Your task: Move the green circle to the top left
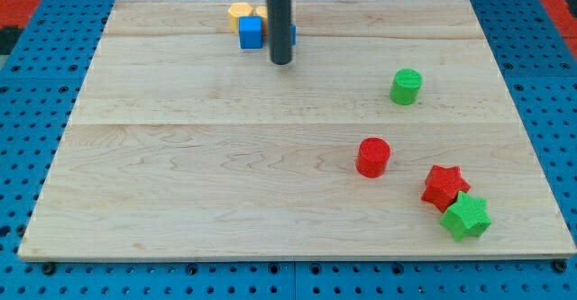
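Nearest the camera, at the view's bottom right, lay a green star [466, 216], touching a red star [444, 186] just above it. A red cylinder [372, 157] stood close by to the view's left, apart from both. Farther back, the green circle [406, 86] sat alone on the board [180, 174], right of centre and well apart from the top-left corner it was meant to reach. Farthest away, near the top edge, my tip [280, 61] rested just beside a blue cube [251, 32], with a yellow block [239, 13] behind it. No fingers existed to release or clench; the rod only pushed. From there, the tip probably needed to travel round to the circle's right side.
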